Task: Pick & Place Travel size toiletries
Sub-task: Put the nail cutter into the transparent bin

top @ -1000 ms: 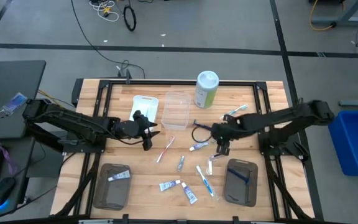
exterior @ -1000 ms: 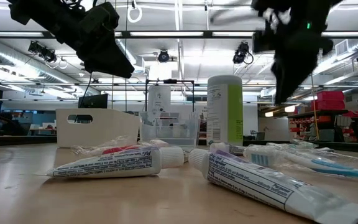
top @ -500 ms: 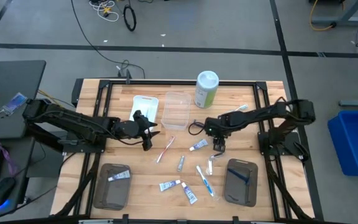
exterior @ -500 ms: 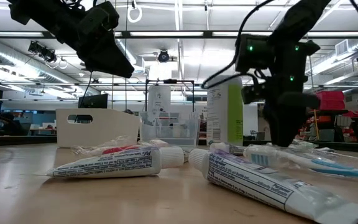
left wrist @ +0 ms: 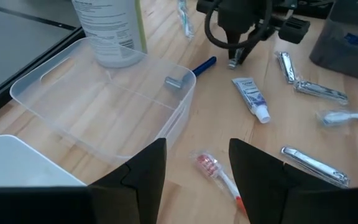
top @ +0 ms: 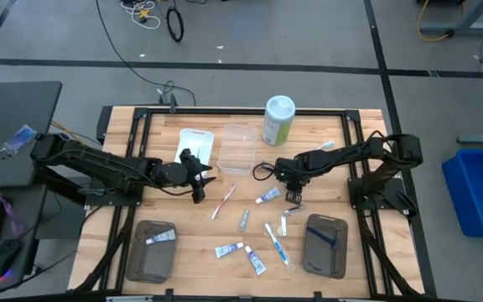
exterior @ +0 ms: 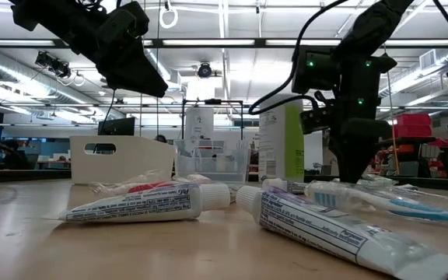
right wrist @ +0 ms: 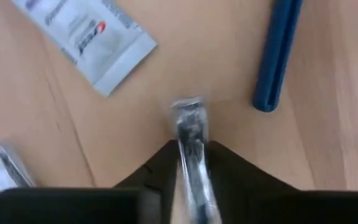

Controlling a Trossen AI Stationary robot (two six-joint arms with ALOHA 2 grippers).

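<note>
Green-and-white canister (top: 278, 120) upright beside clear tray (top: 237, 148) — white tray (top: 194, 144) alongside

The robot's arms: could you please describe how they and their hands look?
Both arms are dark, jointed tubes. The left hand ends in two broad matt black fingers. The right hand has black fingers too; a black cable loops beside its wrist, and small green lights glow on that arm in the low view.

Bare wood between the clear tray (top: 237, 148) and green canister (top: 277, 121) — narrow.
</note>
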